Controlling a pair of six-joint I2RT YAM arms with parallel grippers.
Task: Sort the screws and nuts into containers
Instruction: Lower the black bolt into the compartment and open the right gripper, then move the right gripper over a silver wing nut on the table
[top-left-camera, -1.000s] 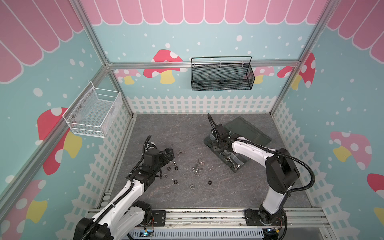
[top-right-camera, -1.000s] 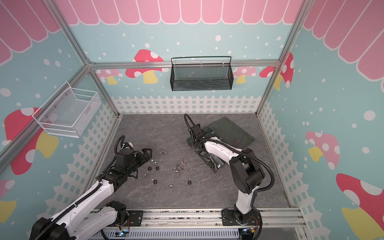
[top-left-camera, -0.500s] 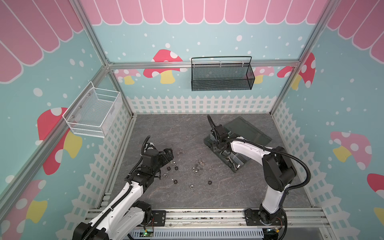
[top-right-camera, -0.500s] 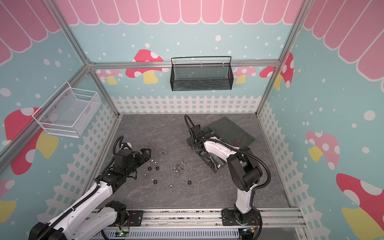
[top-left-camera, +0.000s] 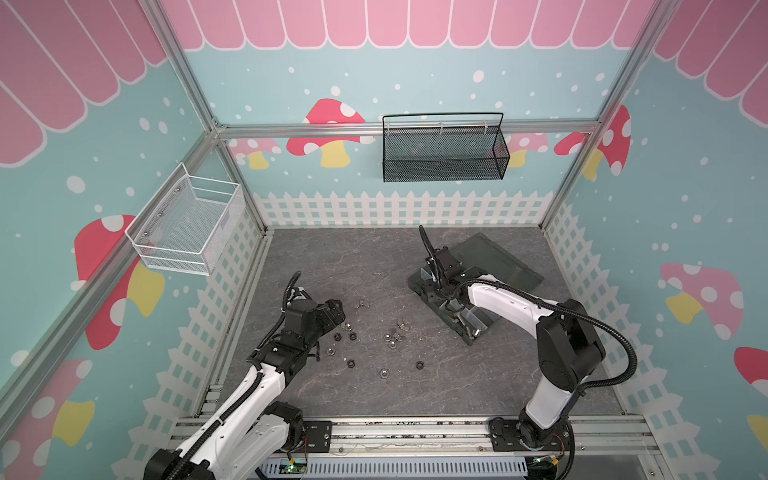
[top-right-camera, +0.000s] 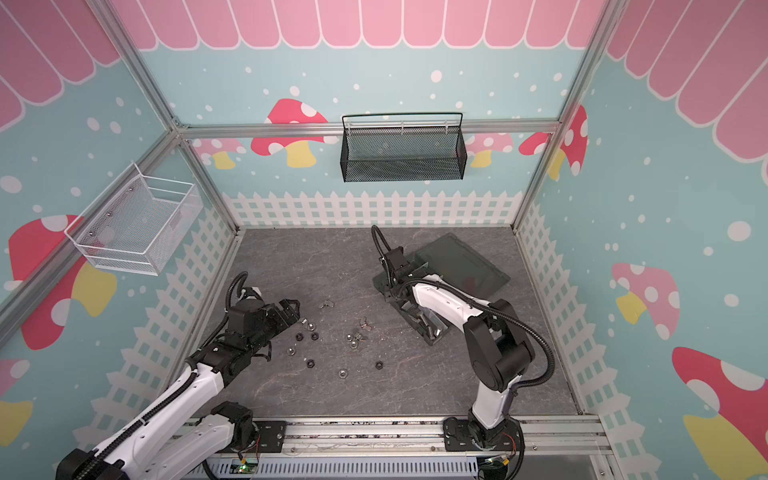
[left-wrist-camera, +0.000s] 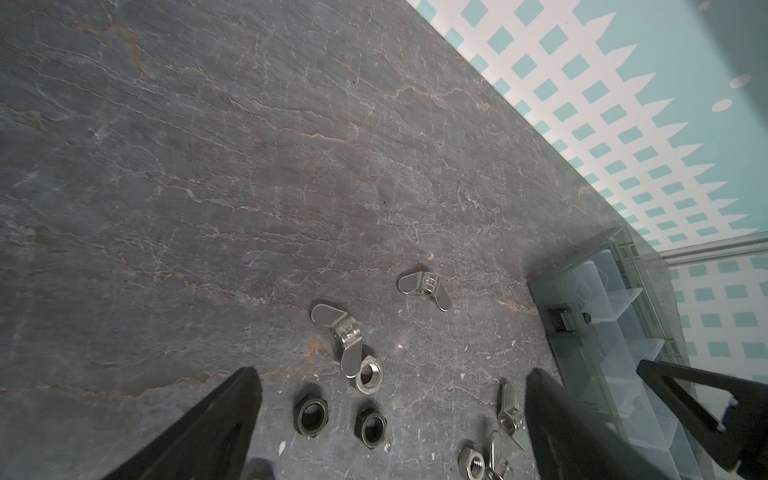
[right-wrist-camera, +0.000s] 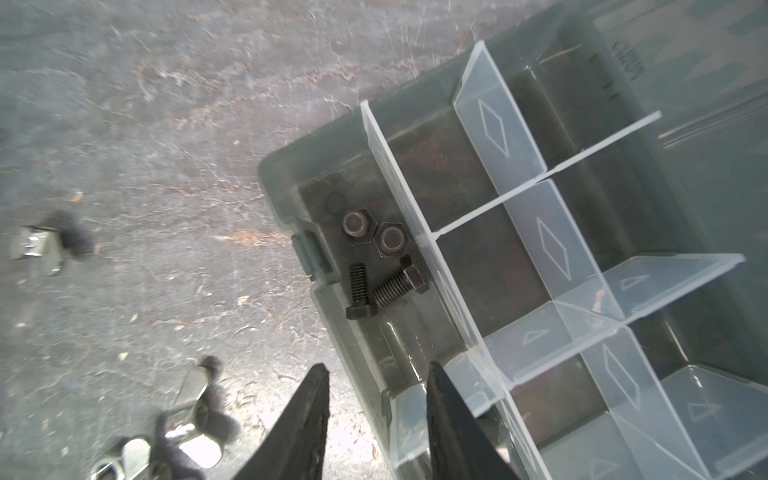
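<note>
Jaws on the left gape empty over black hexagonal nuts; best to centre on one alone. Right jaws, slightly parted, hang empty over the grey plastic organizer.

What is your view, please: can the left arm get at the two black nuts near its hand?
Probably yes: the left hand is open with the two black nuts lying uncovered on the table between its fingers; only a silver nut and wing nut crowd them.

Wing nuts blurred in right wrist view. Containers, 3 o'clock of bench centre: contents too small in both top views.
</note>
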